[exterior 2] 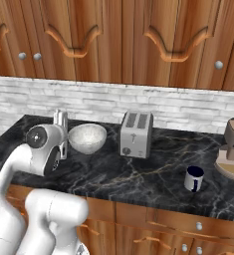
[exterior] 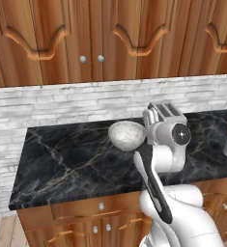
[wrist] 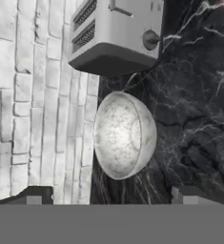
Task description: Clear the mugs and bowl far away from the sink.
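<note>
The gripper is hovering wide open beside the bowl on the counter; likely rigid, smooth and breakable, best pinched at its thin rim.

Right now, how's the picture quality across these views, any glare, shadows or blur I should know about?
Left base view: flat, even light, the bowl crisp, the arm's upper joint covering part of the toaster. Right base view: soft sheen on the counter, only faint shadows under the toaster and mug. Hand view: rolled sideways, coarse and slightly blurry, with a dim shadow under the bowl.
</note>
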